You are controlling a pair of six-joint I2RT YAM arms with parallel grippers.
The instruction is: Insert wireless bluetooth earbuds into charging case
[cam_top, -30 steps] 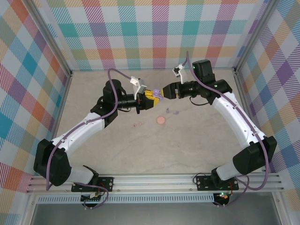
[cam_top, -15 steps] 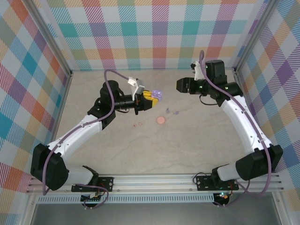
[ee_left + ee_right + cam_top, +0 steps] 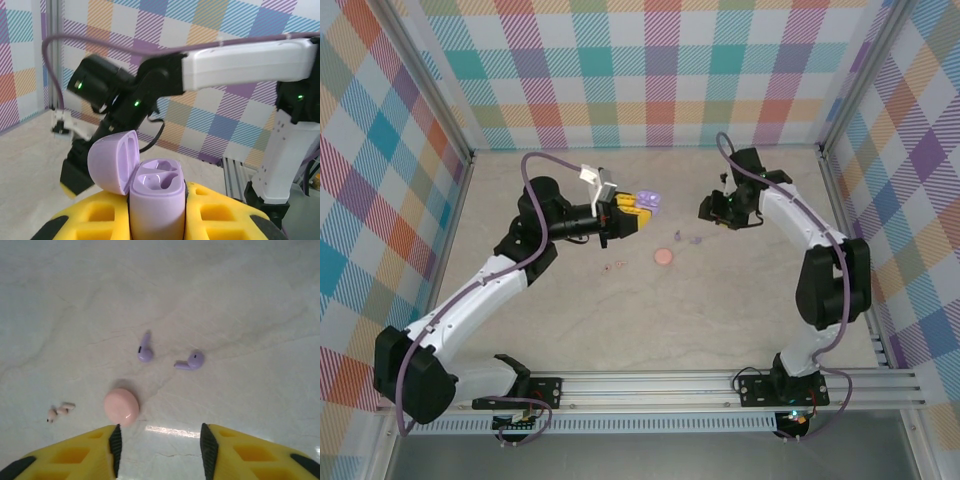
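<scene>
Picking up one purple earbud is judged to be the step in hand. The left jaws are clamped on the purple charging case (image 3: 157, 197) and hold it clear of the counter (image 3: 240, 300). Its lid (image 3: 114, 159) is hinged back and both wells appear empty. The right jaws stand partly apart above the counter with nothing between them.

Both purple earbuds lie on the counter ahead of the right jaws' gap, near each other but apart. The first earbud (image 3: 144, 349) is roughly in line with one fingertip, the second earbud (image 3: 191, 360) with the other. A closed pink case (image 3: 121, 407) sits just ahead of the fingertip on the first earbud's side. Two pale pink earbuds (image 3: 60, 411) lie farther out on that side.

Recommended procedure:
1. Advance the right jaws until the gap is centred over one purple earbud only.
2. Turn the jaws to close across the bulb, not along the stem.
3. Descend slowly, because so small and smooth a part probably skids if nudged.
4. Keep the near fingertip off the pink case.
5. Lift, then align the stem with a well before insertion.
</scene>
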